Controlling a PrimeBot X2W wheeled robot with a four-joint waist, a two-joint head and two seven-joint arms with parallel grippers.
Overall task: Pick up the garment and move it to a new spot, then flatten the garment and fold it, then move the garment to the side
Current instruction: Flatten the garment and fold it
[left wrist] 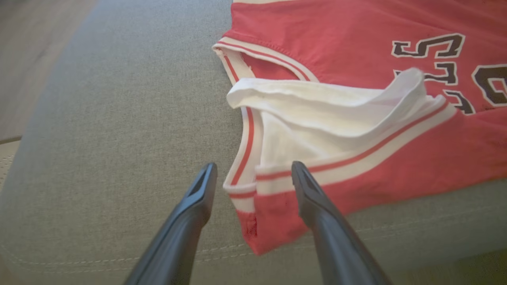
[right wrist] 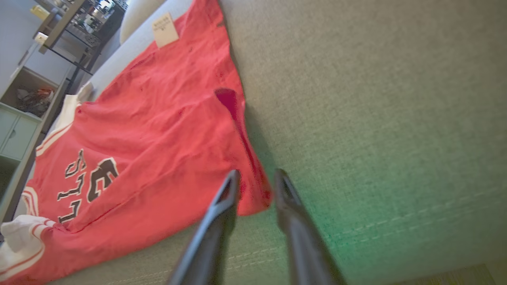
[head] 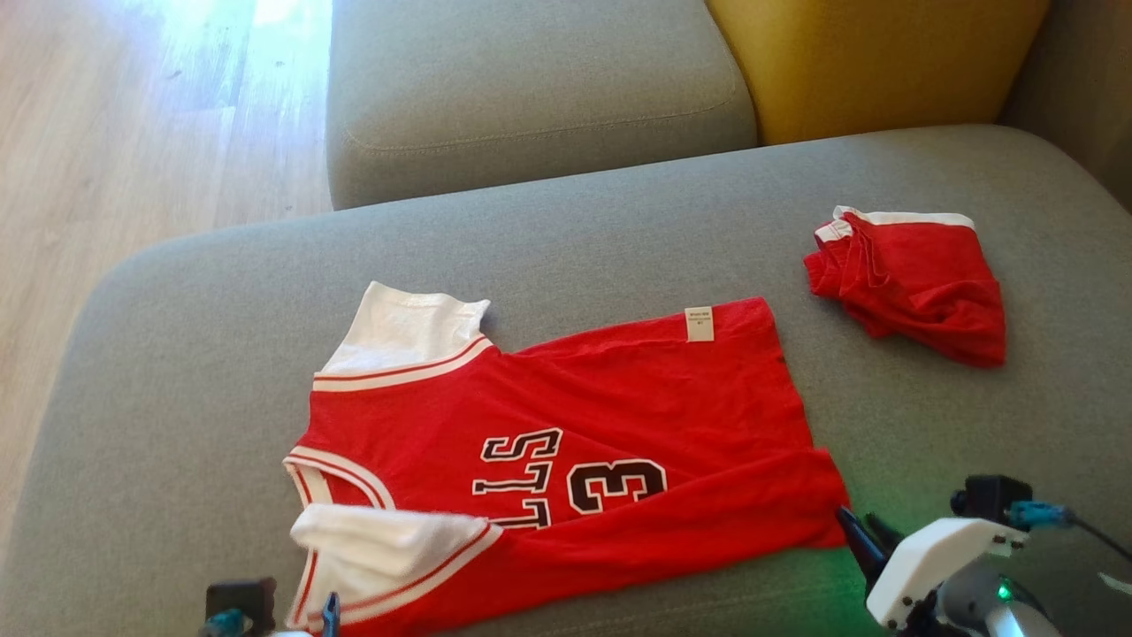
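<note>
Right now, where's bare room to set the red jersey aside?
Widest: grey seat cushion left of the red white-sleeved jersey, to the cushion's edge. Also the strip behind, under the grey back cushion. Crowded right: bunched red shorts, right gripper.

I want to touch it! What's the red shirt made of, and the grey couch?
Red shirt: probably thin, soft knit cloth, matte; it wrinkles and folds limply.
Grey couch: seemingly coarse woven fabric, matte; its speckled weave and stitched seam show.

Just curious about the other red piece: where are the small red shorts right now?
In the head view, the red shorts lie on the grey sofa seat at the right, apart from the jersey and in front of the yellow cushion.
</note>
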